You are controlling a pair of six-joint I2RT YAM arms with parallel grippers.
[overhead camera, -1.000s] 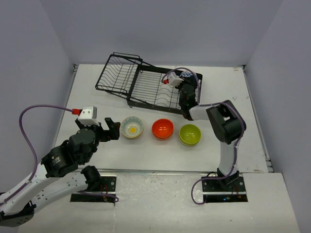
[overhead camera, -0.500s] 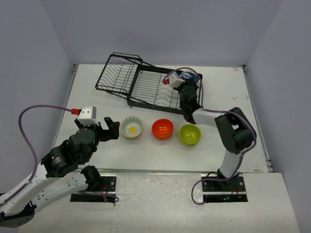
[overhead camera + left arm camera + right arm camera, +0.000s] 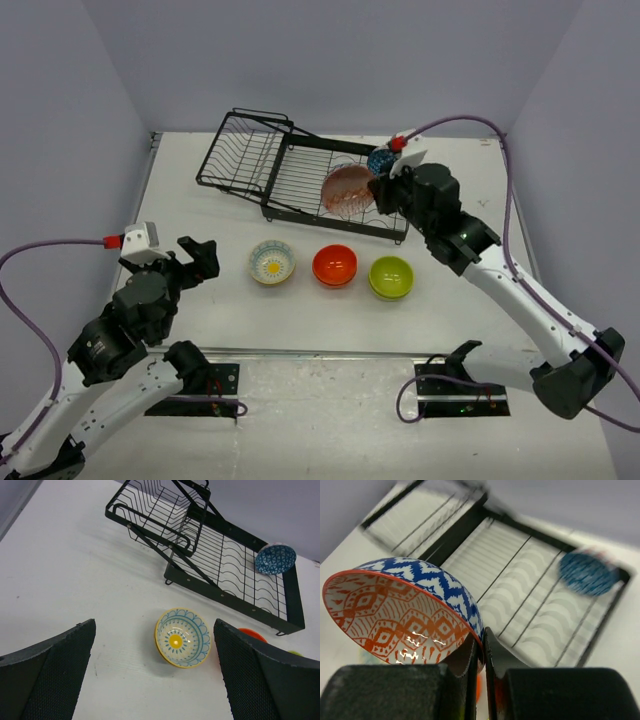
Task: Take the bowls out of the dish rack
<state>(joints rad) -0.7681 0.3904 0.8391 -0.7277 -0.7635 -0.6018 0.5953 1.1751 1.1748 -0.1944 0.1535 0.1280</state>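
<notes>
Tilted pinkish bowl (image 3: 348,190) above dish rack (image 3: 300,172); blue bowl (image 3: 275,558) standing in rack corner.

Pinched at rim by R gripper (image 3: 483,650): orange-print bowl (image 3: 395,615), tilted. Behind, blurry: rack (image 3: 520,595) w/ blue bowl (image 3: 587,573) at rt end.

Bright, even, diffuse light casts only faint soft shadows on the white table (image 3: 185,205); beyond the right gripper (image 3: 482,652) the dish rack (image 3: 520,595) and blue bowl (image 3: 587,572) are blurred, while small glare spots glint inside the patterned bowl (image 3: 405,615) it pinches.
</notes>
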